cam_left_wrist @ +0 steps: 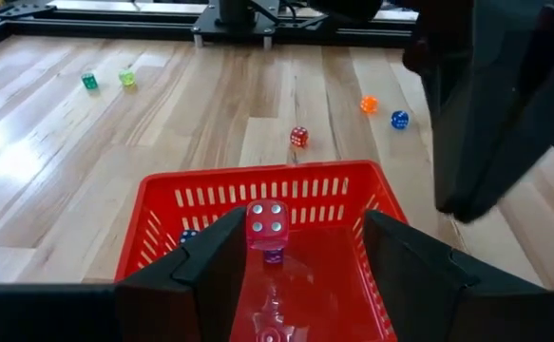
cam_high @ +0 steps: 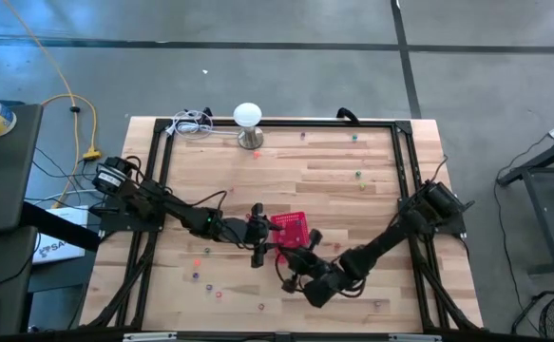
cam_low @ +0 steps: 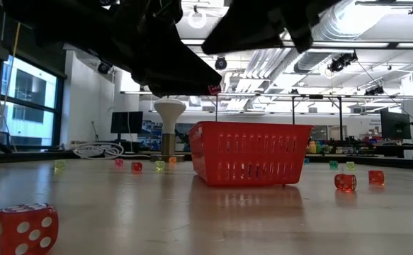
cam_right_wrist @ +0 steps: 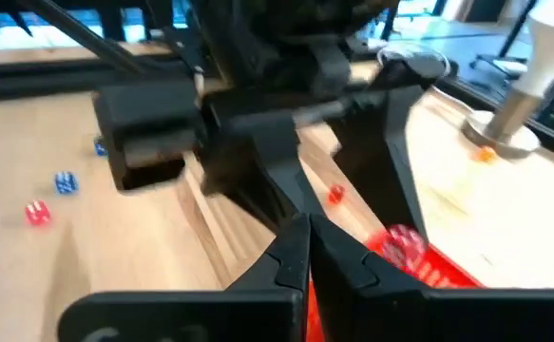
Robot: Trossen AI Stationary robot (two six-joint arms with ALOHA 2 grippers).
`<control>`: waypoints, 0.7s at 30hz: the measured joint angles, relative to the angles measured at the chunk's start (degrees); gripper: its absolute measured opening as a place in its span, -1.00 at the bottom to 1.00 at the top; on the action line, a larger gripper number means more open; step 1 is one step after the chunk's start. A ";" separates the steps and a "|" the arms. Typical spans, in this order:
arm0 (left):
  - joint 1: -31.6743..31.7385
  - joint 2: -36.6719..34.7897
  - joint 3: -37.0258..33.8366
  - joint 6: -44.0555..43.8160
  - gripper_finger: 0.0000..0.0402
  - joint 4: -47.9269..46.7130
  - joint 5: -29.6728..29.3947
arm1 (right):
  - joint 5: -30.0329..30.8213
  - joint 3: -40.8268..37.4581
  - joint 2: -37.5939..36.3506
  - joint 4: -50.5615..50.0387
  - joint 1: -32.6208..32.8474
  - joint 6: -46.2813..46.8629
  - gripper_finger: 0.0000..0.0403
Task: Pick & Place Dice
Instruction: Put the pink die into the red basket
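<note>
Risk: translucent pink die [cam_left_wrist: 268,224] between left pincer [cam_left_wrist: 300,249] fingers, above red slotted plastic basket [cam_left_wrist: 257,195]; fingers look spread, but it still clings to one fingertip; bounce off basket floor could throw it over low wall; left pincer wide, seemingly gripping nothing; blue die [cam_left_wrist: 189,236] already inside basket; more small dice scattered on wooden surface [cam_high: 353,190]; right pincer [cam_right_wrist: 307,237] closed tight, empty, hovering just beside basket; crowding could nudge basket.

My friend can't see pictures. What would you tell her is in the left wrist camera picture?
A pink die sits between the open fingers of the left gripper, right above a red basket. More coloured dice lie scattered on the wooden table beyond.
</note>
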 joint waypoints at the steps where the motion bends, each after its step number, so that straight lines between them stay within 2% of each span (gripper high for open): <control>1: 0.00 0.00 0.00 0.01 0.01 -0.01 0.00 | 0.71 0.00 0.00 -0.27 0.06 0.30 -0.99; 3: 0.00 0.00 0.00 0.04 0.01 -0.07 0.00 | 1.33 0.00 0.00 -0.25 0.10 0.21 -0.99; 10: 0.06 0.11 -0.01 0.17 0.01 -0.77 -0.21 | -3.18 0.00 -0.02 -2.21 -3.66 -0.14 -0.99; 18: 0.02 0.13 0.04 0.11 0.01 0.07 0.07 | -3.48 0.00 -0.02 -2.61 -5.99 -1.65 -0.99; 21: 0.02 0.13 0.04 0.09 0.01 -0.03 0.06 | -5.56 0.00 -0.02 -4.72 -6.74 0.11 -0.99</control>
